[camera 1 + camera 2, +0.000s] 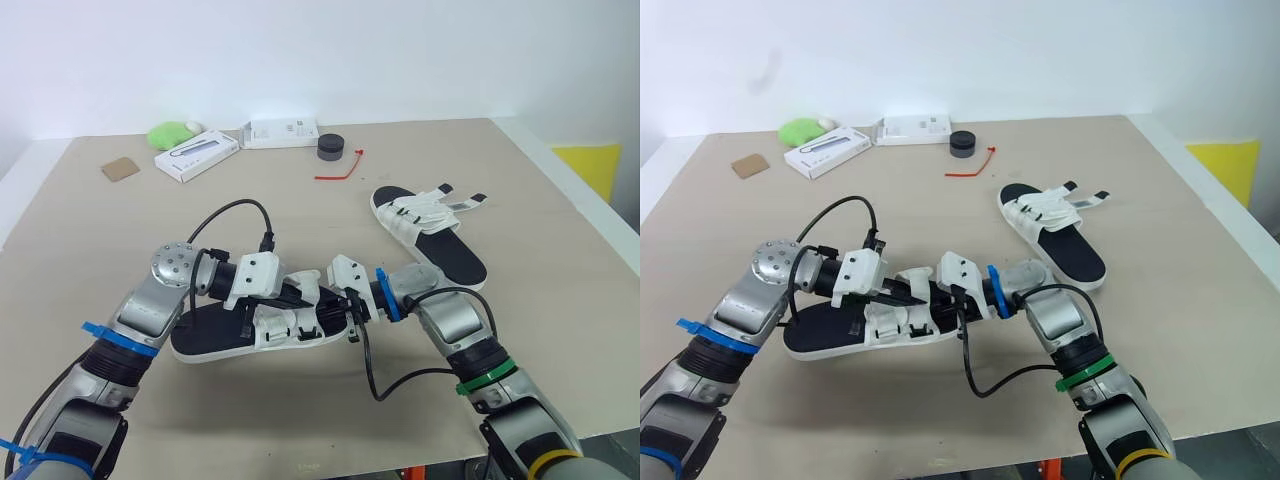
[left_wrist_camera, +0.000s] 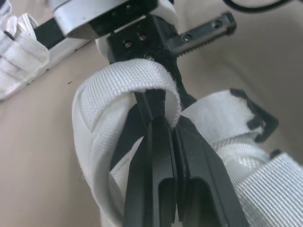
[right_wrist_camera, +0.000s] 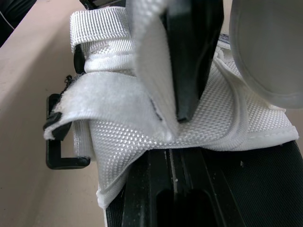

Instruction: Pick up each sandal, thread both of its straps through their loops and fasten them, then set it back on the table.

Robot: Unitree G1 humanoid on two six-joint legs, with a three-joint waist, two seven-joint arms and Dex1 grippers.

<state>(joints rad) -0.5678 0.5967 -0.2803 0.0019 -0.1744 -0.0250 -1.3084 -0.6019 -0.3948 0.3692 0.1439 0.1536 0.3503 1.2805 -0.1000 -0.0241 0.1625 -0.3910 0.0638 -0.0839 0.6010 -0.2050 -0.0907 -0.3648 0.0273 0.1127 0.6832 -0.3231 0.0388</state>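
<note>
Left wrist view: my left gripper is pinched tight on the strap of the near sandal, near-centre on the table. My right gripper is closed on its webbing. The strap looks limp and light, best held near its tip. The other sandal lies far right.

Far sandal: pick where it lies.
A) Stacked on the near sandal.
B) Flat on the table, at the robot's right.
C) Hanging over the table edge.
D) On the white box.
B: the far sandal lies sole-down on the table, apart from the near sandal.
</note>
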